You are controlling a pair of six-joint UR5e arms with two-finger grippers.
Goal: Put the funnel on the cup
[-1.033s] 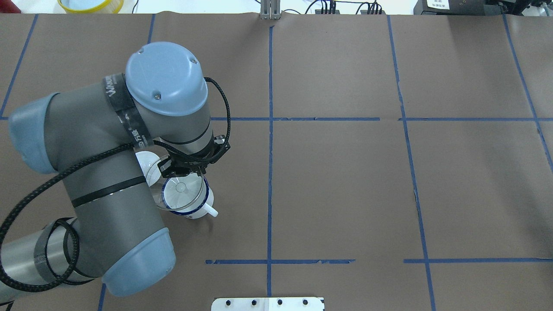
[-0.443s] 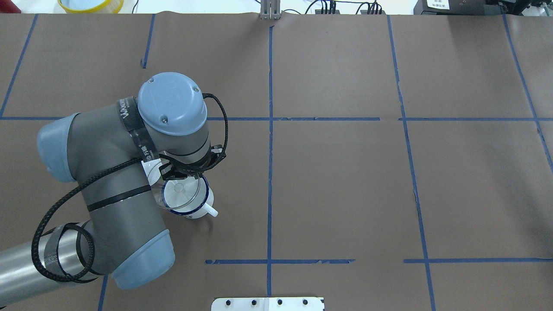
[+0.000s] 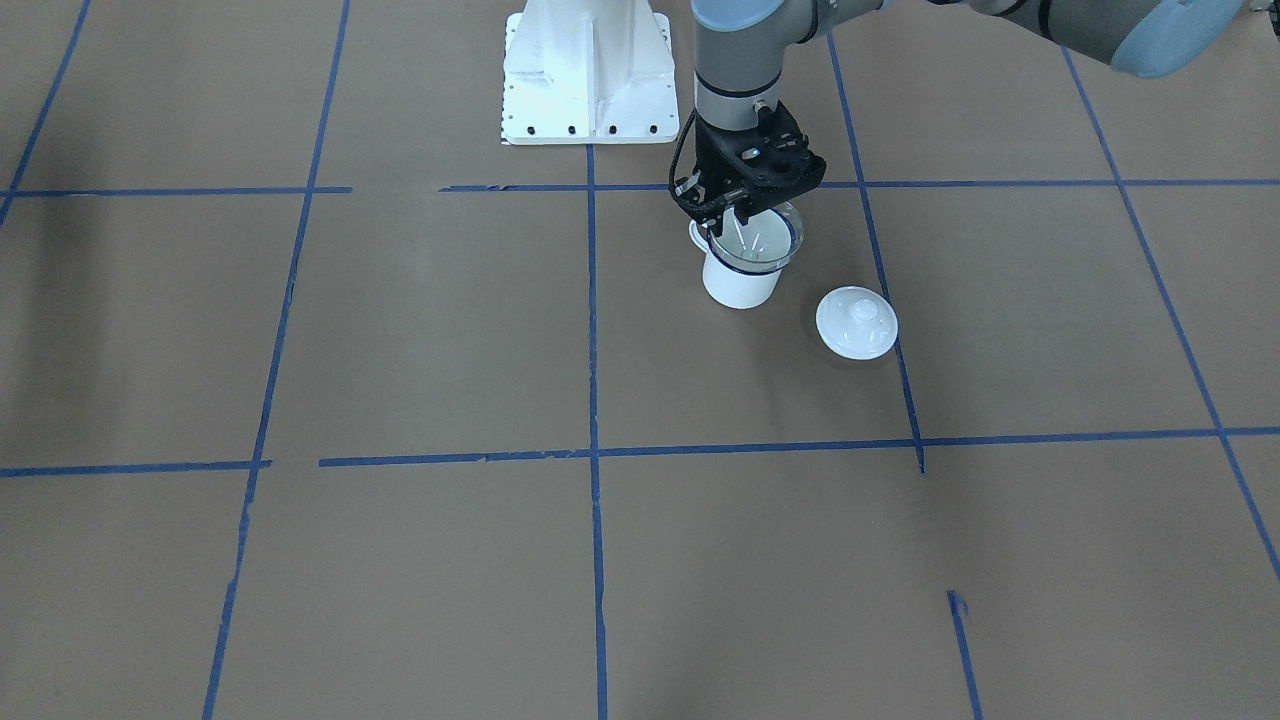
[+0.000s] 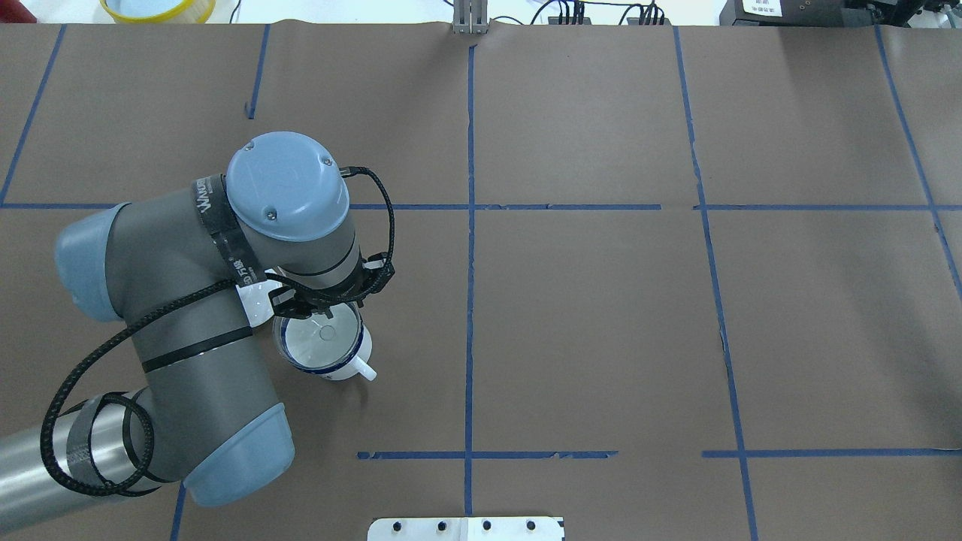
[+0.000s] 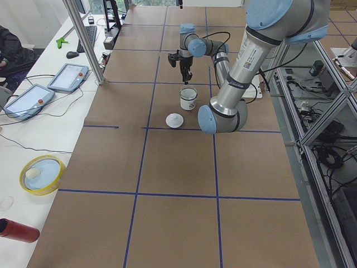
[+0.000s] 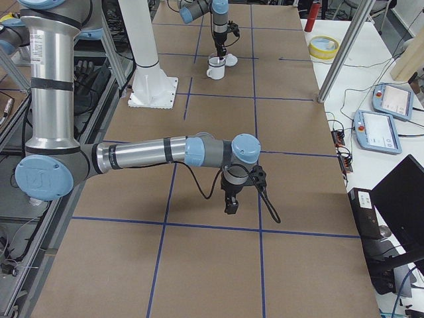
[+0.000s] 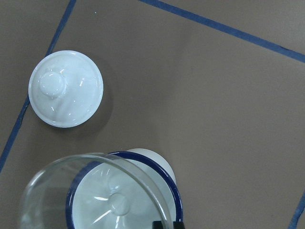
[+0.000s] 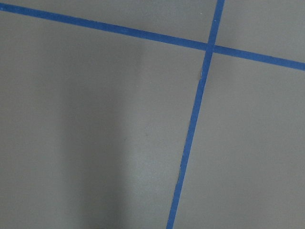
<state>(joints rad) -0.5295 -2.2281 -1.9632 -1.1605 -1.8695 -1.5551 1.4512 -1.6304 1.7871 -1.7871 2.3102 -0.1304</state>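
Observation:
The cup (image 4: pixel 340 365) is a white enamel mug with a dark blue rim, and it stands left of the table's middle. It also shows in the front view (image 3: pixel 740 285). The clear funnel (image 4: pixel 322 334) sits in the cup's mouth, spout down. It shows again in the front view (image 3: pixel 757 240) and the left wrist view (image 7: pixel 57 191). My left gripper (image 3: pixel 742 203) is letting go of the funnel's rim, right over the cup. My right gripper (image 6: pixel 230 207) hangs low over bare table far from the cup; I cannot tell if it is open or shut.
A round white domed lid (image 3: pixel 856 322) with a knob lies on the table close beside the cup, and it shows in the left wrist view (image 7: pixel 66 88). The robot's white base plate (image 3: pixel 588 75) is in front and to the right of the cup. Blue tape lines cross the brown table cover.
My left arm has shifted and lowered the funnel from a spot offset to the cup's left until it is centred in the cup's mouth. The cup has not moved.

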